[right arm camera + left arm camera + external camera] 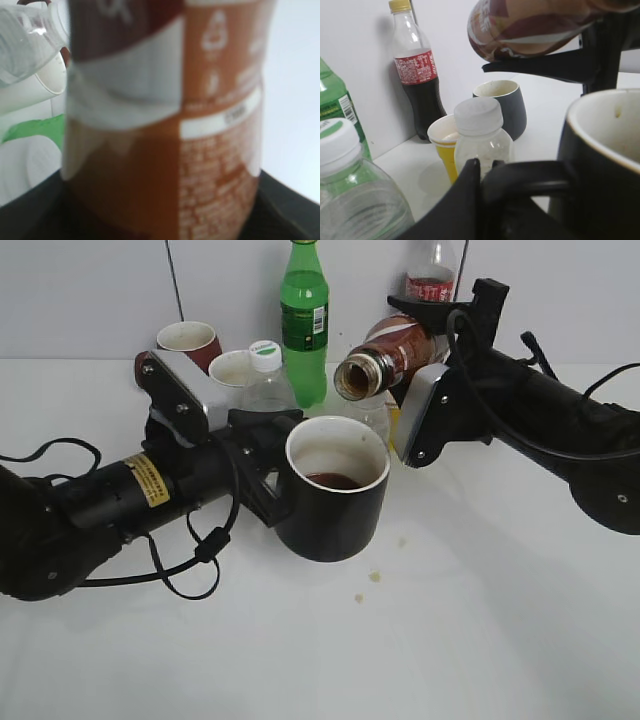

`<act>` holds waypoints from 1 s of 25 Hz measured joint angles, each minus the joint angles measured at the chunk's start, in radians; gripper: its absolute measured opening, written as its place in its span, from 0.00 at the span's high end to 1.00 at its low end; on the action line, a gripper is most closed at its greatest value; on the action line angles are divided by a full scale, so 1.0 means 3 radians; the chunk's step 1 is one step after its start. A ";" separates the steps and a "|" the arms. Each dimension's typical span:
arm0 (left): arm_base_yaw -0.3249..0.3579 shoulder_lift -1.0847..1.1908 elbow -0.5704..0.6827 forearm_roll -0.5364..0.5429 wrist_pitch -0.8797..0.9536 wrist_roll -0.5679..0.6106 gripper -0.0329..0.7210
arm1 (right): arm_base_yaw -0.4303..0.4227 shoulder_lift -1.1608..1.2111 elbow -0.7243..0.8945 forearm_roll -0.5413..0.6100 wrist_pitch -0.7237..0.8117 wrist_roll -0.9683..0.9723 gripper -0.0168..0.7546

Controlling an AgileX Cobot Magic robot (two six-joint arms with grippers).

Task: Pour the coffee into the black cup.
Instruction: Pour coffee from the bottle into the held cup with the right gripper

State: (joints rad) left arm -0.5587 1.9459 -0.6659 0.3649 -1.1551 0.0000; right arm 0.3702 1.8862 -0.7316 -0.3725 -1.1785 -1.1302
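Observation:
The black cup (pixel 335 510) is held tilted by its handle in my left gripper (pixel 262 468), which is shut on the handle; brown liquid lies in its bottom. It also shows in the left wrist view (pixel 605 165). My right gripper (pixel 440 360) is shut on the coffee bottle (pixel 385 355), tipped on its side with its open mouth just above and behind the cup's rim. The bottle fills the right wrist view (pixel 165 125) and shows at the top of the left wrist view (pixel 530 27).
Behind the cup stand a green bottle (pixel 304 320), a cola bottle (pixel 417 75), a clear white-capped bottle (pixel 267 375), a maroon mug (pixel 188 342), a dark grey mug (pixel 502 107) and a yellow cup (pixel 445 145). Small brown drops (pixel 372 580) lie on the white table.

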 joint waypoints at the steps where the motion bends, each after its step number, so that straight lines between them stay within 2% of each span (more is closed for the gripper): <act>1: 0.0000 0.0000 0.0000 0.0000 0.0000 0.0000 0.91 | 0.0000 0.0000 0.0000 -0.0003 0.0000 -0.0054 0.33; 25: 0.0000 -0.0123 0.0075 0.0112 0.0021 0.0000 0.91 | 0.0000 0.0000 0.0000 -0.0022 0.0000 -0.0767 0.33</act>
State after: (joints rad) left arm -0.5587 1.9090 -0.6433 0.3985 -1.1489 0.0000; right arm 0.3702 1.8862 -0.7316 -0.3790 -1.1785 -1.3602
